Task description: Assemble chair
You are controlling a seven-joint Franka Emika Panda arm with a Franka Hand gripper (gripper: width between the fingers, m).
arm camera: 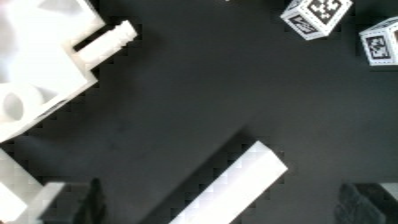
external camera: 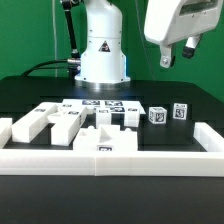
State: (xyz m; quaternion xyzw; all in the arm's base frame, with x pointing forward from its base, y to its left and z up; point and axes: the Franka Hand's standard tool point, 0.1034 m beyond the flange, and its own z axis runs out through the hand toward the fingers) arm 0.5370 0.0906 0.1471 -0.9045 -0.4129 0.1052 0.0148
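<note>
In the exterior view the chair parts [external camera: 35, 122] lie loose on the black table [external camera: 40, 95], not yet joined; the big slabs are at the left and in the middle, and two small tagged blocks [external camera: 157, 116] stand to the right of them, near each other but apart; the marker board [external camera: 100, 103] lies right behind the slabs, and the low white rail [external camera: 110, 152] closes the near side; the gripper [external camera: 179, 52] hangs high above the right part of the table, its jaws well apart, holding and touching nothing. In the wrist view a slab with a peg [arm camera: 45, 60] shows, well apart from the two blocks; a slanted white bar [arm camera: 249, 180] I cannot identify; the dark fingers [arm camera: 63, 205] are blurred at the picture's edges, wide apart, with nothing between them. I judge the parts to be stiff, light and smooth plastic, so a little slippery; it is best to grasp across two flat parallel sides, not on the thin peg.
</note>
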